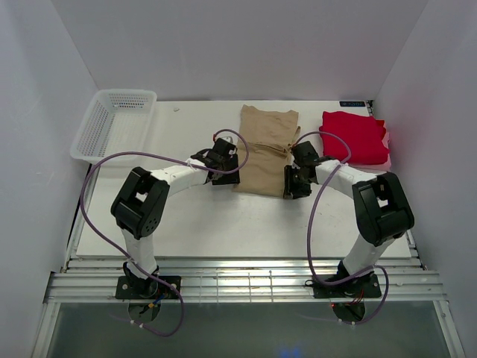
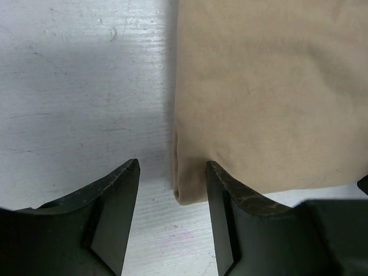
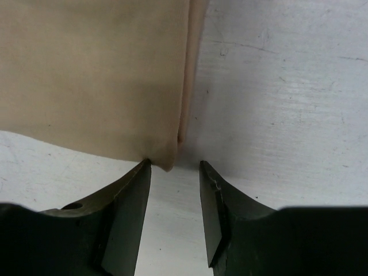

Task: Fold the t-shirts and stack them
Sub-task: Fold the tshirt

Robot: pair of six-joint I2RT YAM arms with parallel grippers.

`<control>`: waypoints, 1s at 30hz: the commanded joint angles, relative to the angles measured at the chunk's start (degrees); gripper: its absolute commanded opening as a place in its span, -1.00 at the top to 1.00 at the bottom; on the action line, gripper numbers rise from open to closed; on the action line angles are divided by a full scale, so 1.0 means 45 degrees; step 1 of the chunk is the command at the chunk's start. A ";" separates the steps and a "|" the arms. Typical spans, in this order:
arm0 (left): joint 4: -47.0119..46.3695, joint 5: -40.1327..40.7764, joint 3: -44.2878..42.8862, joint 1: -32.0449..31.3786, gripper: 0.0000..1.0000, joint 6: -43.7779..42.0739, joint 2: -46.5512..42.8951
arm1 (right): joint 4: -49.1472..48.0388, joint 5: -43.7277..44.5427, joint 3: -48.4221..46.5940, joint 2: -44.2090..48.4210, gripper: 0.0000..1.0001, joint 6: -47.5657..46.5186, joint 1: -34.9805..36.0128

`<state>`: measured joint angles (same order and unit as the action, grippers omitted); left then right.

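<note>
Both arms sit low at the near hem of the tan t-shirt (image 1: 264,153), one per corner. Left fingers (image 2: 118,198) are spread and pinch nothing. The hem corner sits in the gap, against the shirt-side finger, and the cloth runs away ahead of the tips. Right fingers (image 3: 129,201) are also spread, with a narrower gap. Their corner touches the tip of the shirt-side finger, and there's bare desk (image 1: 186,224) ahead of the other.

The shirt lies flat as a long narrow strip, so my read is a symmetric two-corner pick to carry hem to collar. Gripping the corners keeps the fold square. Nothing is closed yet.

The red t-shirt (image 1: 354,136) lies folded well beyond the right fingers and is probably the stack target. The basket (image 1: 123,93) is well past the left fingers and not involved.

Risk: the right corner is barely inside the gap and could slip out on closing.
</note>
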<state>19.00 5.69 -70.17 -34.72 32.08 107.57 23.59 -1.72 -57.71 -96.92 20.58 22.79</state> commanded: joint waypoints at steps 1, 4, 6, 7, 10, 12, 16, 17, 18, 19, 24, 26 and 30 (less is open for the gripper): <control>-0.0336 -0.0328 -0.0441 -0.0077 -0.21 0.0099 0.0118 | -0.0322 0.0010 -0.0768 -0.0471 0.09 -0.0081 0.0034; -0.0395 -0.0639 -0.0403 -0.0077 -0.21 0.0099 0.0352 | -0.0360 -0.0029 -0.1080 -0.0803 0.09 -0.0081 0.0054; -0.0434 -0.0796 -0.0364 -0.0077 -0.21 0.0138 0.0470 | -0.0457 -0.0029 -0.1179 -0.0941 0.10 -0.0081 0.0034; -0.0473 -0.0835 -0.0286 -0.0077 -0.21 0.0157 0.0587 | -0.0497 -0.0068 -0.1198 -0.1058 0.10 -0.0081 0.0053; -0.0531 -0.0991 -0.0072 -0.0077 -0.17 0.0177 0.0705 | -0.0575 -0.0243 -0.1179 -0.1156 0.13 -0.0100 0.0054; -0.0571 -0.1070 0.0124 -0.0077 -0.11 0.0138 0.0686 | -0.0692 -0.0302 -0.0965 -0.1099 0.24 -0.0139 0.0073; -0.0805 -0.1768 0.0904 -0.0155 0.39 0.0040 0.0549 | -0.0907 -0.0478 -0.0184 -0.0806 0.76 -0.0237 0.0170; -0.0844 -0.1850 0.1332 -0.0194 0.50 0.0021 0.0375 | -0.0907 -0.0497 0.0011 -0.0689 0.84 -0.0256 0.0210; -0.0941 -0.1890 0.1607 -0.0253 0.59 -0.0057 0.0218 | -0.0888 -0.0517 0.0187 -0.0378 0.85 -0.0257 0.0307; -0.0981 -0.1871 0.1880 -0.0466 0.75 -0.0077 0.0043 | -0.0907 -0.0556 0.0652 -0.0163 0.85 -0.0295 0.0385; -0.0787 -0.1695 0.3870 -0.1540 0.89 -0.0116 -0.2139 | -0.0713 -0.0400 0.2373 0.2331 0.84 0.0074 0.1203; -0.0592 -0.1617 0.4361 -0.2146 0.90 0.0156 -0.2924 | -0.0518 -0.0419 0.3268 0.3214 0.85 0.0502 0.1691; 0.0421 -0.2044 0.5046 -0.2791 0.91 0.0645 -0.4507 | 0.0416 -0.0322 0.4269 0.5633 0.84 0.1363 0.2783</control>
<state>15.05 -0.95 -48.77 -46.15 33.23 92.58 21.69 -3.20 -40.38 -77.80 23.00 32.25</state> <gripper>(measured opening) 0.109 0.088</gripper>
